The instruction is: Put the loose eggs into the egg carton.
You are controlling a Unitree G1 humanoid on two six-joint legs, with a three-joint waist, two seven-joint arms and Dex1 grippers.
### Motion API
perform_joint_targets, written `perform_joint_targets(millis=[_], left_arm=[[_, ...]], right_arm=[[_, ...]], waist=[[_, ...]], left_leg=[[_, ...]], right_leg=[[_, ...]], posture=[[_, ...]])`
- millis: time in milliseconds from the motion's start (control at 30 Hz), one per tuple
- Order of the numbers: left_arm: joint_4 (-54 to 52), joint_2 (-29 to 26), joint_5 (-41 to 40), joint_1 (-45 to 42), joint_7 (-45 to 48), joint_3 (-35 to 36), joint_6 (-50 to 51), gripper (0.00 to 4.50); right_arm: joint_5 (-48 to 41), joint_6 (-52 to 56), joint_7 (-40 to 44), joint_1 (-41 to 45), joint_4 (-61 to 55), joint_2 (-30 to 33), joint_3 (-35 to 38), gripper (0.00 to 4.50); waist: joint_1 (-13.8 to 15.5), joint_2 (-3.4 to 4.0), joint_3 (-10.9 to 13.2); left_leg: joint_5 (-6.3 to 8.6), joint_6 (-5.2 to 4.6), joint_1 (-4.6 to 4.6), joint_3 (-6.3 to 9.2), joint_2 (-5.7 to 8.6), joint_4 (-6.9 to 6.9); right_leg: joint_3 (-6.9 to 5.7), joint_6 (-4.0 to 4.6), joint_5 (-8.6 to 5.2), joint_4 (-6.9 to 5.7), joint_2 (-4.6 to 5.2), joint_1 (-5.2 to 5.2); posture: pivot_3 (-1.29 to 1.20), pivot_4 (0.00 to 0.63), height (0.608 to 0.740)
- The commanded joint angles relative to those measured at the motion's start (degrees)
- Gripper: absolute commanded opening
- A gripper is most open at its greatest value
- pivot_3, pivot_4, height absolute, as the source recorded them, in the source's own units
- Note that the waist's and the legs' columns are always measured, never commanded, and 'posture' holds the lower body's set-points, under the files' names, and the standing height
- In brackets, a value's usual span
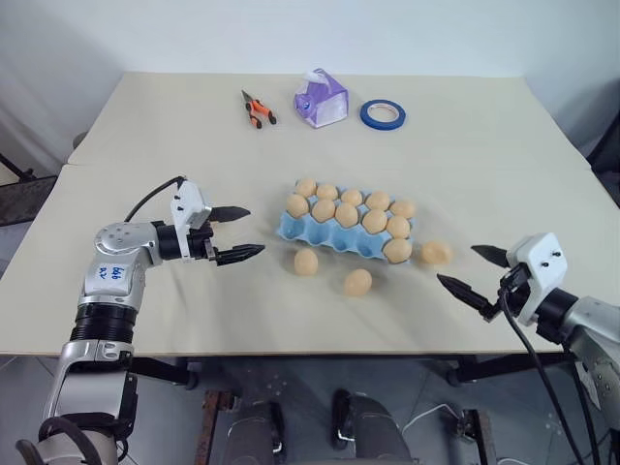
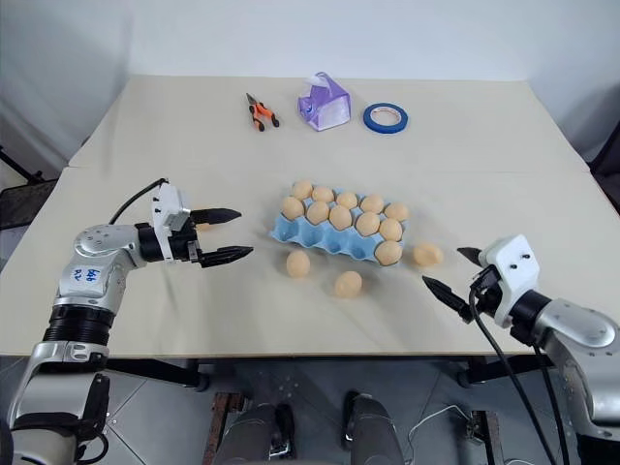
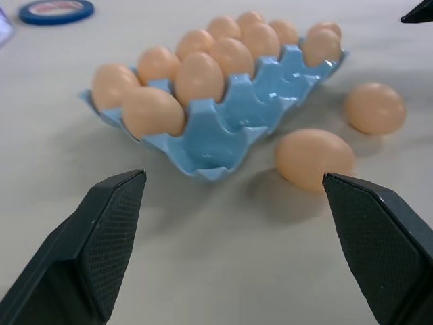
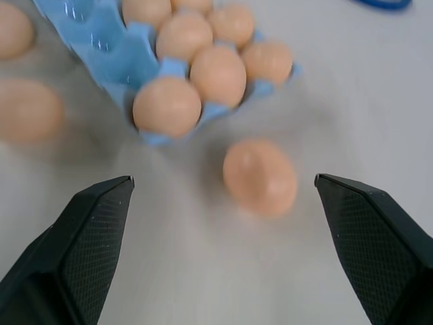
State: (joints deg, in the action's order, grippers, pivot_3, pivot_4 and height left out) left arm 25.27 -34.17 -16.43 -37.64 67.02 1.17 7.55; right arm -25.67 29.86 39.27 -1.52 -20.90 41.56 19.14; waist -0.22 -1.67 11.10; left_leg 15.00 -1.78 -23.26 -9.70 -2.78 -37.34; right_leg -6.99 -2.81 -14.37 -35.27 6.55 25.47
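Tan eggs (image 1: 357, 282) are left loose beside the carton (image 1: 329, 238), so both claws (image 1: 232, 233) (image 1: 475, 271) are held released, flanking them.

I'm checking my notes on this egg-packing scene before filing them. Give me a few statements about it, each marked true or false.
1. Three loose eggs lie on the table outside the egg carton. True.
2. The left gripper holds an egg. False: its fingers are open and empty.
3. The right gripper is open. True.
4. The carton is completely full. False: cups in its near row are empty.
5. The roll of blue tape sits inside the carton. False: it lies at the far side, beside the tissue pack.
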Motion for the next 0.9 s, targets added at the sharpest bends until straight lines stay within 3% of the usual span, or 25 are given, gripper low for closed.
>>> perform_joint_targets(millis=[33, 600, 700, 833, 900], left_arm=[[-0.59, 0.49, -0.64, -2.72, 1.78, -0.32, -0.2, 4.46], [0.09, 1.63, -1.39, -5.07, 5.36, -0.35, 0.19, 4.46], [-0.38, 1.44, -1.61, -4.68, 5.29, -0.05, 0.47, 4.5], [-0.33, 1.19, -1.74, -4.33, 4.98, 0.55, 0.62, 4.5], [-0.25, 1.04, -1.77, -4.13, 5.02, 0.76, 0.56, 4.5]], right_arm=[[0.41, 0.09, -2.38, 3.39, 1.62, -0.8, 0.26, 4.5], [7.23, -3.9, 4.33, 24.11, 29.75, -1.85, -13.17, 4.5], [7.15, -2.98, 4.89, 24.62, 30.27, -1.96, -13.5, 3.9], [6.78, -2.76, 4.2, 23.38, 27.71, -2.01, -12.41, 2.47], [6.55, -2.27, 3.45, 22.45, 25.3, -1.74, -11.54, 1.96]], waist=[[0.0, 0.0, 0.0], [-0.08, 0.01, 0.0], [-0.08, 0.01, 0.0], [-0.08, 0.01, 0.0], [-0.09, 0.01, 0.0]], left_leg=[[-0.01, 0.0, 0.0, 0.0, 0.0, -0.01], [-0.19, -0.27, -0.04, -0.06, 0.0, 0.0], [-0.19, -0.27, -0.04, -0.06, 0.0, -0.02], [-0.19, -0.28, -0.03, -0.05, -0.01, -0.04], [-0.19, -0.27, -0.03, -0.05, -0.01, -0.04]], right_leg=[[0.0, 0.01, 0.0, 0.01, -0.01, 0.0], [-0.05, 0.01, 0.03, 0.03, -0.05, 0.04], [-0.03, 0.01, 0.03, -0.02, -0.04, 0.04], [-0.02, 0.01, 0.03, -0.06, -0.02, 0.04], [0.01, 0.01, 0.03, -0.07, -0.02, 0.04]], posture=[[0.0, 0.15, 0.74], [0.0, 0.15, 0.74], [0.0, 0.15, 0.74], [0.0, 0.15, 0.74], [0.0, 0.15, 0.74]])
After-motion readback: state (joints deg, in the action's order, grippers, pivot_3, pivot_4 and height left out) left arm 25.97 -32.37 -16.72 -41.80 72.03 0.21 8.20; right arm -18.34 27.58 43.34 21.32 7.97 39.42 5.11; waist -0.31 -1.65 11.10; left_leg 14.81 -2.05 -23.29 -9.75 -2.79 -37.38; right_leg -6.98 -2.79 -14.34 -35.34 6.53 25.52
